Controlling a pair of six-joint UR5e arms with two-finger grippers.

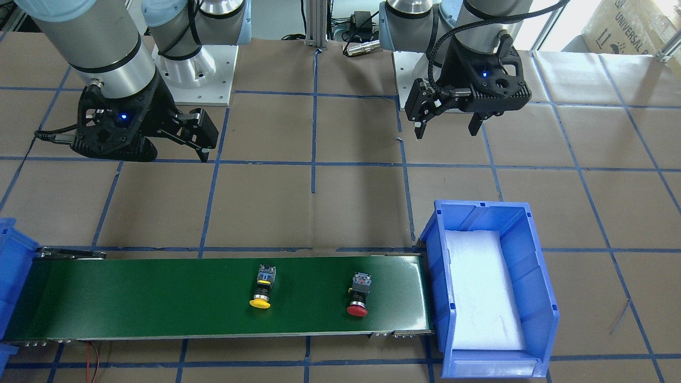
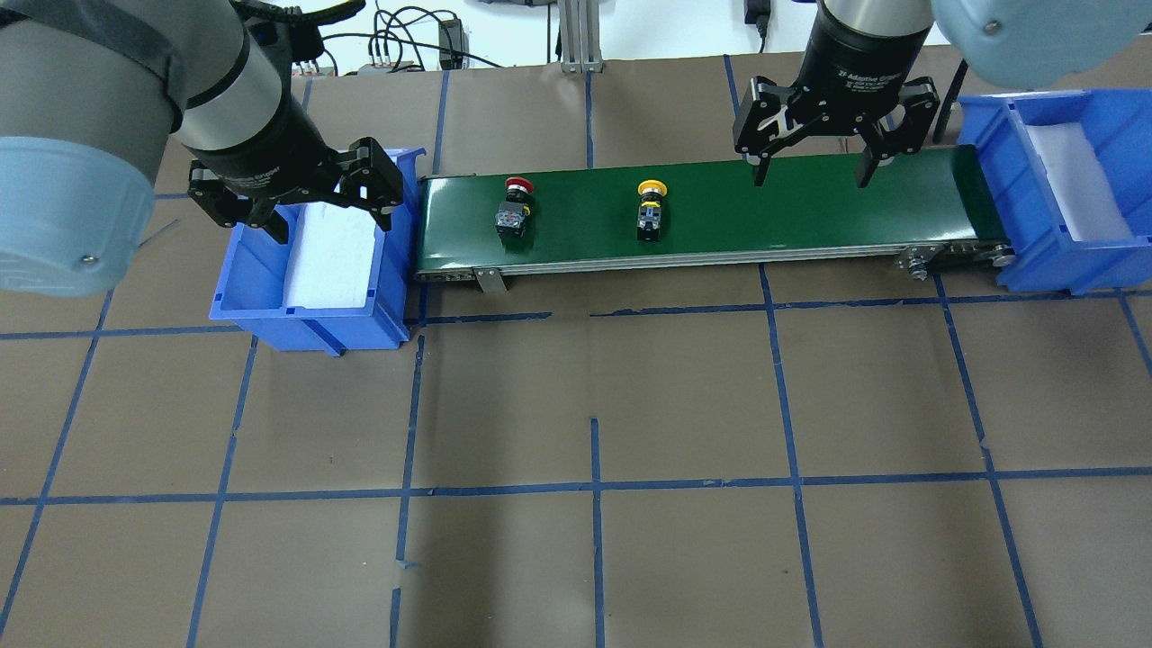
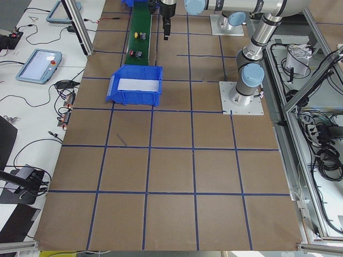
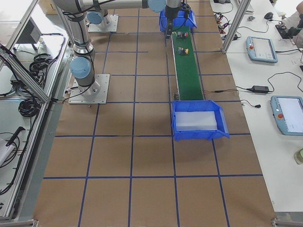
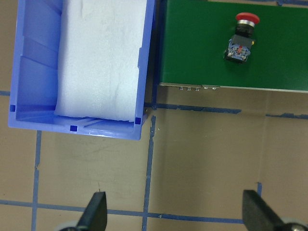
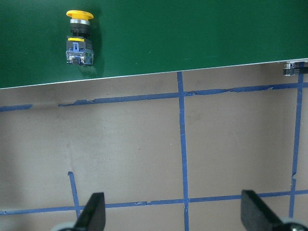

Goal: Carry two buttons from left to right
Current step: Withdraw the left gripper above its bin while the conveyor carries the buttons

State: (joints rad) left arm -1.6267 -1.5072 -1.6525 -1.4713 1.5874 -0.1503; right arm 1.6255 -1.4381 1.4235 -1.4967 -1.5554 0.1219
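bench (image 2: 684,396): covered in brown paper with a blue tape grid; a green conveyor belt (image 2: 810,216) is laid along it between two blue bins.
left bin (image 2: 261,297): set against the belt's left end; a white foam liner (image 5: 101,57) is seen in it, judged to be fitted so that parts are cushioned.
right bin (image 2: 1035,261): set at the belt's right end and likewise lined in white; judged to be the destination. no button is seen in it.
red button (image 2: 513,209): laid on its side on the belt near the left end, cap pointed away from the robot, block body toward it.
yellow button (image 2: 651,211): laid the same way, nearer the belt's middle and well apart from the red one; the spacing is judged to allow one pick at a time.
left tool (image 1: 446,130): fingers spread wide, nothing held. it is raised on the robot's side of the joint between left bin and belt, judged to be kept back so that the belt path is left free.
right tool (image 2: 810,178): fingers spread wide, nothing held. it is raised by the belt's right half, to the right of both buttons, judged to be staged for a pick there.
stage: both buttons are on the belt; delivery to the right is judged not yet done.
risk: a side-lying button may be rolled on its round cap when gripped; the flat block body is judged the safer grip.
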